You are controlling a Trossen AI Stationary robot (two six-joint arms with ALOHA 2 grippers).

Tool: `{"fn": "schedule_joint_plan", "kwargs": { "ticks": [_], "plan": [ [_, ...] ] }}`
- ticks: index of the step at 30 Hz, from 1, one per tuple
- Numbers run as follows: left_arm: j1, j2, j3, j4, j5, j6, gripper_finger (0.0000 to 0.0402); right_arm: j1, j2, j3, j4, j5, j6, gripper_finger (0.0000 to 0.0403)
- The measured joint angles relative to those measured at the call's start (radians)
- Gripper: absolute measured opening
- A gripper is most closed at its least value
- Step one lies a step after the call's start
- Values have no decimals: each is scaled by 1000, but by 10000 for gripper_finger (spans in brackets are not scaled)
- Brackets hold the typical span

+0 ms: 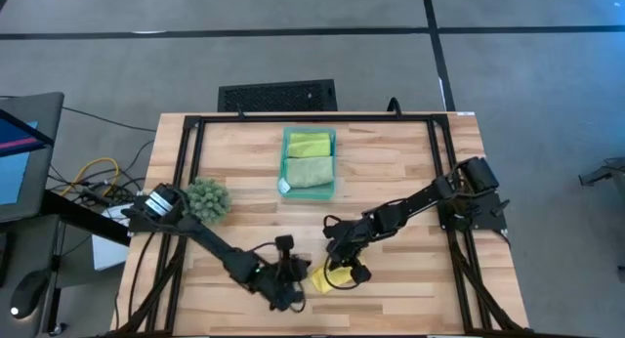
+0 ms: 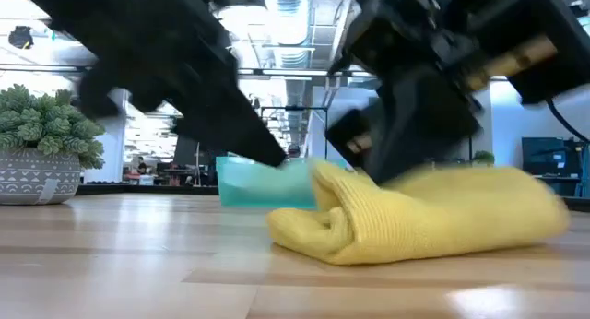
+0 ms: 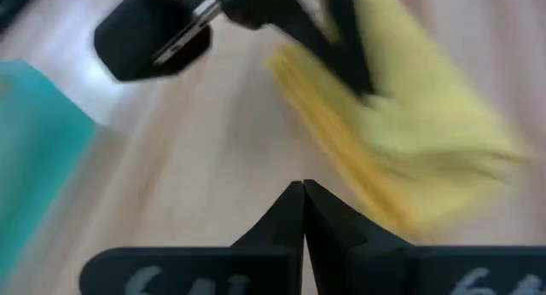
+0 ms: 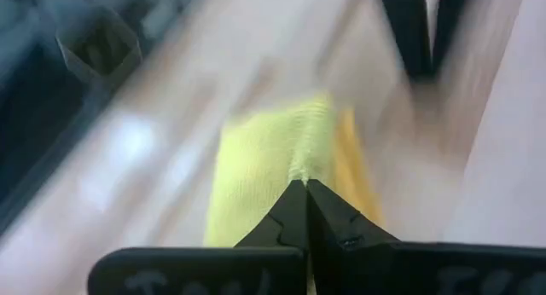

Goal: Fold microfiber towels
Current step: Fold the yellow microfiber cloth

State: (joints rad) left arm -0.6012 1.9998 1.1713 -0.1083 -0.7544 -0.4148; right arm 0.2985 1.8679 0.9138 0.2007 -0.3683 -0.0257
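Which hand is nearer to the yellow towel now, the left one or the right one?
The right. The right hand is shut on an edge of the yellow towel, directly over it. The left hand is shut and empty, just beside the towel on its left.

A light wooden table (image 1: 391, 172) framed by black rails is seen. On it are set a teal tray (image 1: 286, 188) near the far middle, a potted spiky green plant (image 1: 207, 198) to the left, and a folded yellow towel (image 1: 328, 276) by the near edge.
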Motion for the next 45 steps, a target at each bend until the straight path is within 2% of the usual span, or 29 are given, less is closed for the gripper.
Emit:
{"fn": "schedule_joint_plan", "kwargs": {
  "ticks": [2,5,9,12,18,23,27,45],
  "plan": [
    [-25,-21,2,-41,31,-67,0,0,1,-4,-11,0,-1,16],
    [-55,-22,1,-62,133,-129,0,0,-7,3,-13,-1,-6,16],
    [-68,21,2,-25,230,-173,0,0,-19,5,-14,-1,-8,21],
    [-55,61,3,47,259,-153,0,1,-20,9,-24,-13,-8,20],
    [-19,91,5,110,239,-111,0,2,-29,16,-34,-67,-11,18],
    [4,101,1,193,206,-4,0,3,-32,16,-5,-83,-27,21],
    [30,101,0,188,163,-7,0,3,-25,17,29,-99,-27,18],
    [25,99,0,175,166,-24,0,-32,-7,16,-35,-46,25,20]
  ]
}}
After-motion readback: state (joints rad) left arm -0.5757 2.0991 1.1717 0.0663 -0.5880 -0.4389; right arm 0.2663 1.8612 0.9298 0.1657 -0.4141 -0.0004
